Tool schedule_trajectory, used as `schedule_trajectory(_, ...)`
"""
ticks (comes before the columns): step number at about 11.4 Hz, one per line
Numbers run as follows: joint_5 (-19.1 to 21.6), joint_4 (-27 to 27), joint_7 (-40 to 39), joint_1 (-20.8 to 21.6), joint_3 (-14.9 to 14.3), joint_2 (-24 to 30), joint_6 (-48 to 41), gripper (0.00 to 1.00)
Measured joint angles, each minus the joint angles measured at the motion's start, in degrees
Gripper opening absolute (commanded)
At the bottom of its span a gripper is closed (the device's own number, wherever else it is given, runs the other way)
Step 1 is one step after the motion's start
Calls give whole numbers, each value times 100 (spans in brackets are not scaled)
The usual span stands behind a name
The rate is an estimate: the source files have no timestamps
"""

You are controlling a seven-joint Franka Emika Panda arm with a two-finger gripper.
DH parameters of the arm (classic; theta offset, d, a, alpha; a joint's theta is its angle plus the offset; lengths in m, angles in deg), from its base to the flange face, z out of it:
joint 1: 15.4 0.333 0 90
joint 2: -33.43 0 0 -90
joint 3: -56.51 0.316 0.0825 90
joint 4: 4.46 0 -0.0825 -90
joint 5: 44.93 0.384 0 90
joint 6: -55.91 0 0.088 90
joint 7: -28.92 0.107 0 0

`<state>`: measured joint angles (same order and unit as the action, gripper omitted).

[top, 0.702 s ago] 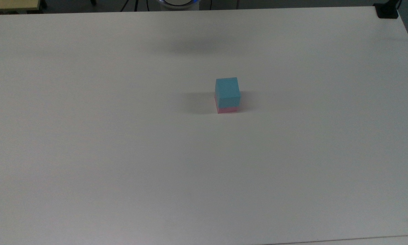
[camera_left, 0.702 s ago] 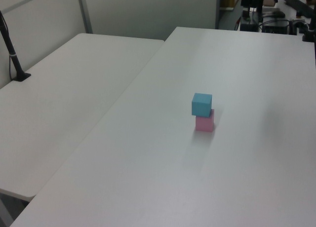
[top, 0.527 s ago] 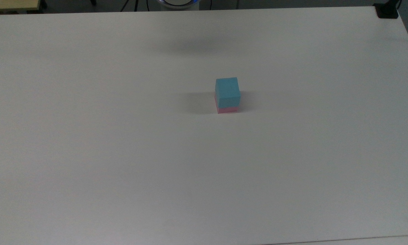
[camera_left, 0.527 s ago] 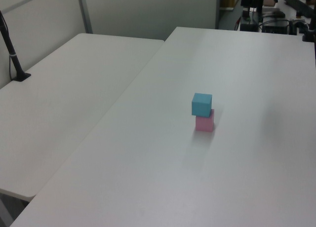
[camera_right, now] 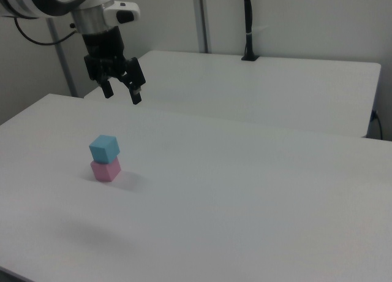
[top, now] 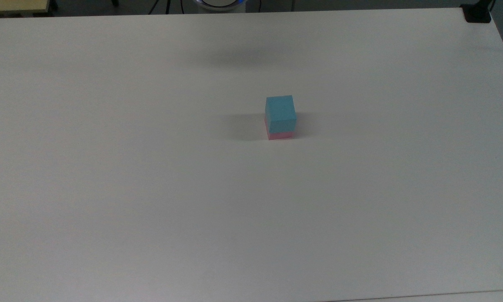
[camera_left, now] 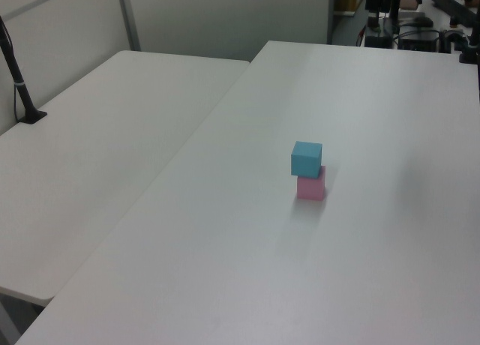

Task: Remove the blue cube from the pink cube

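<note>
On the white table (top: 108, 188), near its middle, the blue cube (top: 280, 113) sits stacked on the pink cube (top: 280, 135). In the left view the blue cube (camera_left: 306, 158) is turned a little against the pink cube (camera_left: 311, 186) and overhangs it slightly toward the left view's left; in the right view the blue cube (camera_right: 104, 148) likewise sits a bit askew on the pink cube (camera_right: 106, 170). From the top view the pink cube shows as a thin strip under the blue one.

Around the stack the tabletop is bare on every side, and each table edge lies well apart from it. A soft shadow falls on the table just beside the stack, on the top view's left.

The gripper (camera_right: 121, 94) hangs in the air above and beyond the stack, on the right view's upper left, well apart from the blue cube and touching nothing. Its two fingers (camera_right: 136, 91) point down with a clear gap between them, spread and holding nothing; how wide that gap is against the cube is hard to judge from this angle.

Farther from the stack, a second white table (camera_left: 90, 157) adjoins the first along its edge on the left view's left, and a black post (camera_right: 248, 21) rises from that table's far side in the right view.
</note>
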<state>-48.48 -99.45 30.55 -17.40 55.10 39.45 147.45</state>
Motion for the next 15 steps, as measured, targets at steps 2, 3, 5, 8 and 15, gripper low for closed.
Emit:
schedule_trajectory(2,0,0,0,0,1,0,0,100)
schedule_trajectory(3,0,0,0,0,1,0,0,100)
schedule_trajectory(5,0,0,0,0,1,-1,0,100)
schedule_trajectory(8,0,-1,-2,1,3,-4,0,100)
schedule_trajectory(15,26,-46,-1393,89,562,-654,17,100)
